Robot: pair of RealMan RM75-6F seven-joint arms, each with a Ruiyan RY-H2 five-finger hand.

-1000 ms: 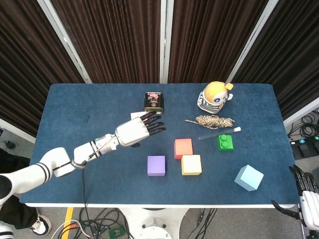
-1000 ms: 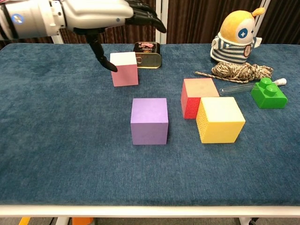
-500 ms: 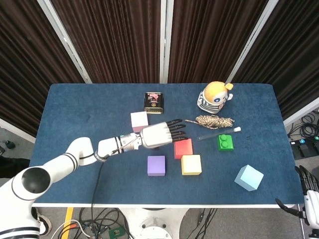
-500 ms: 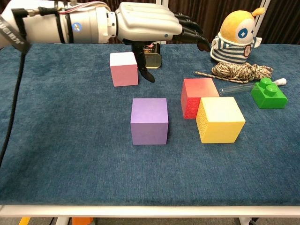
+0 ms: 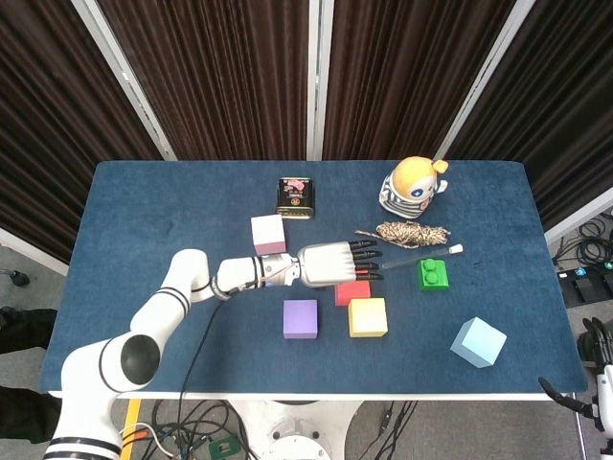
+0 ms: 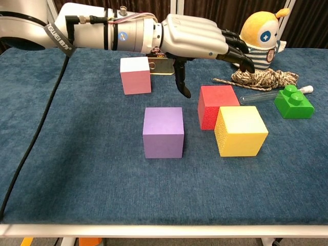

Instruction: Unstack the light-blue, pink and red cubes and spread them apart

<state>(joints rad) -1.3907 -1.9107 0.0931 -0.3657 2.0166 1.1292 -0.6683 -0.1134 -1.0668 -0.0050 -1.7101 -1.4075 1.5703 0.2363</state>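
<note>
Moved since half a second ago: left hand (image 6: 197,38), now further right, above the red cube (image 6: 218,105) rather than between the pink and red cubes; all objects unchanged in place. Left hand: fingers extended and apart, thumb hanging down, holding nothing, hovering over the red cube's rear edge with no visible contact. Right hand: only a sliver at the lower right corner of the head view (image 5: 605,395), open and holding nothing. Light-blue cube (image 5: 478,341): near front right of the blue table (image 6: 77,169), well apart from the rest. Purple cube (image 6: 163,131): front centre, alone. Yellow cube (image 6: 240,130): just right of the purple one, touching the red cube's front right corner. Red cube: behind the yellow cube. Pink cube (image 6: 136,75): left rear, well apart from the red. Green brick (image 6: 293,101): right side. Rope bundle (image 6: 261,77) with a thin tube beside it: behind the brick. Tin (image 5: 295,197): behind the pink cube. Striped toy figure (image 6: 260,39): rear right.
</note>
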